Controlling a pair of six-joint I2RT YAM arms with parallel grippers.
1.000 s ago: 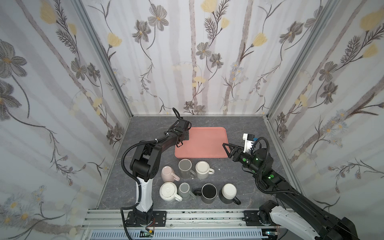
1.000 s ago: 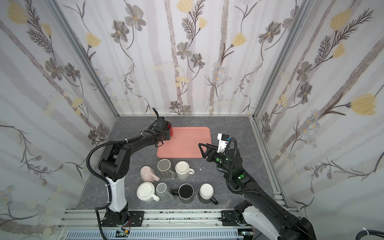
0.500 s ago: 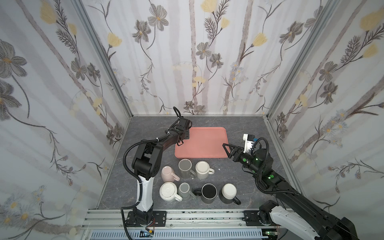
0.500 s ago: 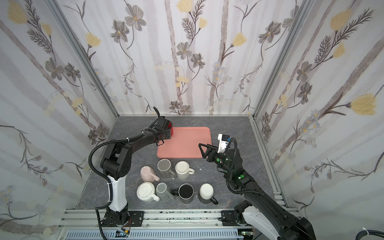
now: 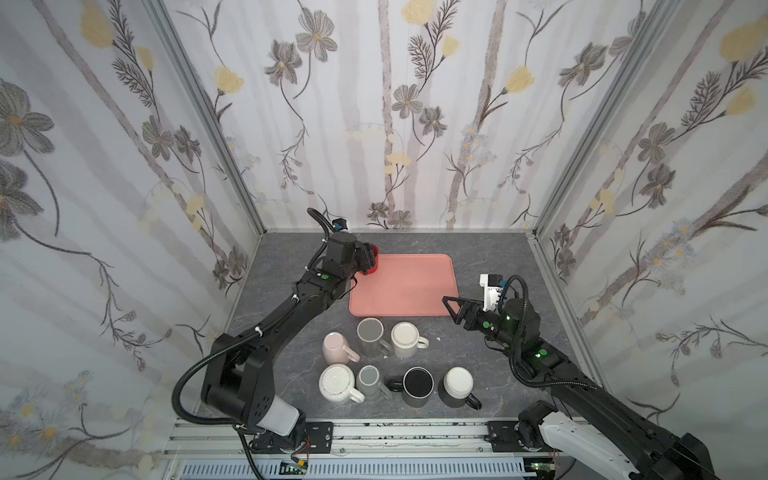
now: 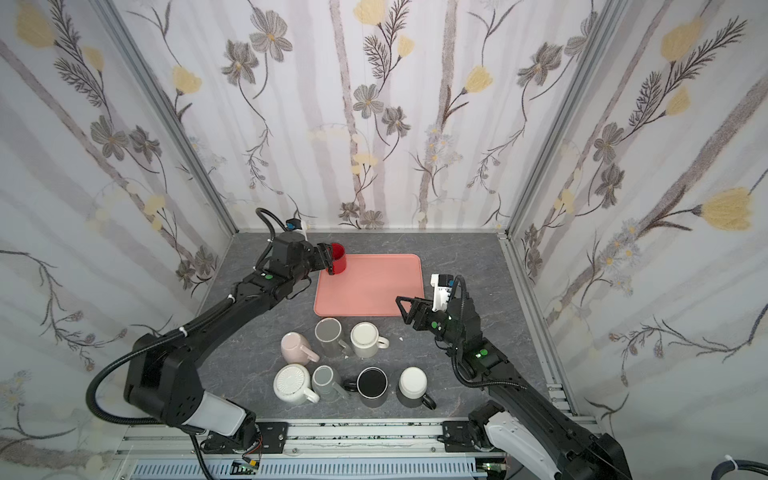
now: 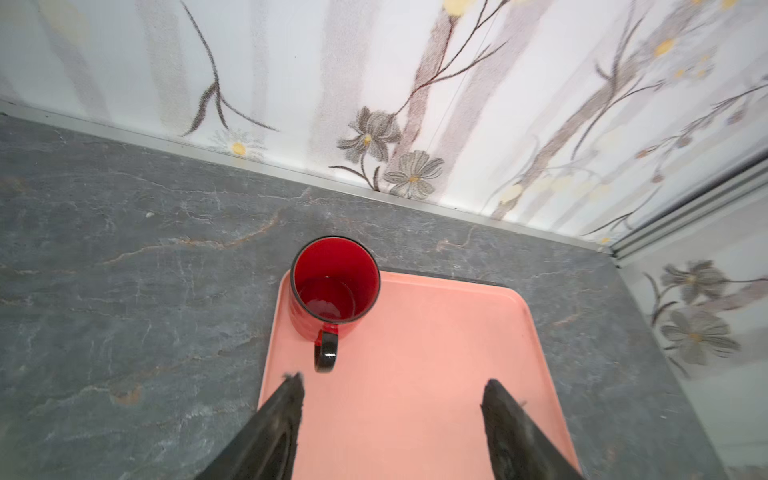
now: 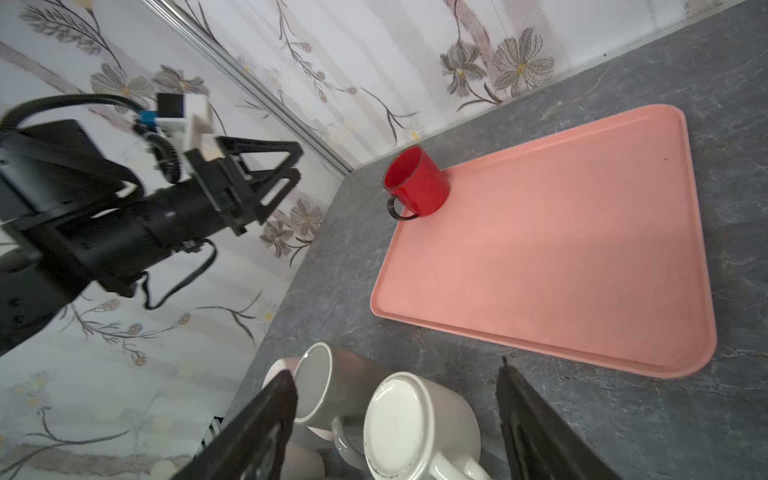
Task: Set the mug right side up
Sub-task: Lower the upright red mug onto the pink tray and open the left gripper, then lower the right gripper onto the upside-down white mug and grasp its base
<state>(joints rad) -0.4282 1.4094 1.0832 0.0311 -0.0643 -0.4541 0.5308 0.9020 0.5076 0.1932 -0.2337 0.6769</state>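
Observation:
A red mug [image 7: 334, 286] with a dark handle stands right side up on the far left corner of the pink tray [image 5: 407, 286], its mouth upward, as both top views [image 6: 338, 258] and the right wrist view [image 8: 415, 183] show. My left gripper [image 7: 392, 384] is open just behind the handle, touching nothing, and shows in a top view [image 6: 326, 259]. My right gripper [image 5: 451, 309] hangs open over the tray's near right corner. Between its fingers in the right wrist view [image 8: 397, 370] lies a cream mug [image 8: 399, 424], bottom up.
Several more mugs crowd the grey table in front of the tray: a grey one [image 5: 370, 332], a pink one, a white ribbed one bottom up [image 5: 336, 380], a black one [image 5: 417, 384], a dark one with its white bottom up [image 5: 457, 382]. Walls close in on three sides.
My left gripper has gone from shut to open and let go of the red mug, which now stands free on the tray. The right arm has hardly moved.

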